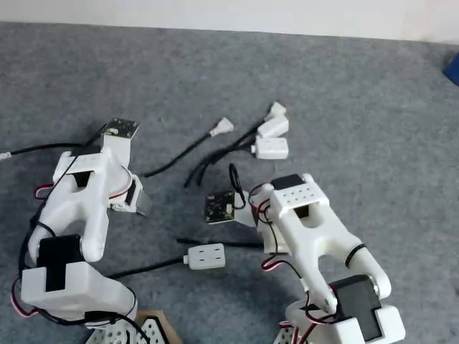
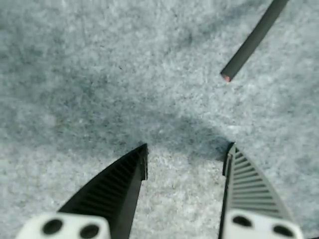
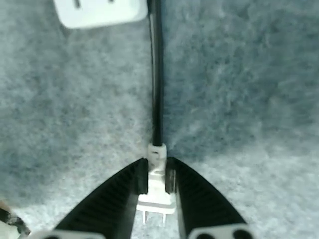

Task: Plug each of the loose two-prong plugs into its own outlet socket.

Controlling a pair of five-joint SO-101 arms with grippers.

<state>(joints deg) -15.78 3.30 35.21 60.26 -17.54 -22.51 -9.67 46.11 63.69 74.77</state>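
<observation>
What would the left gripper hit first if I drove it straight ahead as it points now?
Likely only bare grey carpet. The left gripper, open, points down at it; the black cable end lies off that line, though depth is unclear.

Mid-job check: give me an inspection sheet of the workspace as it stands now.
Surface: grey carpet, flat.
Job's things: held plug clamped, prongs toward the wrist camera; loose plug on the carpet; socket block lying alone; white cluster farther off, type unclear.
Clutter: nothing seen.
Tools: left tool open over bare carpet; right tool shut on the held plug.
Cables: black cable runs from the held plug past the socket block; cable end near the left tool.
Surroundings: pale strip beyond the carpet; blue object at the edge.
</observation>
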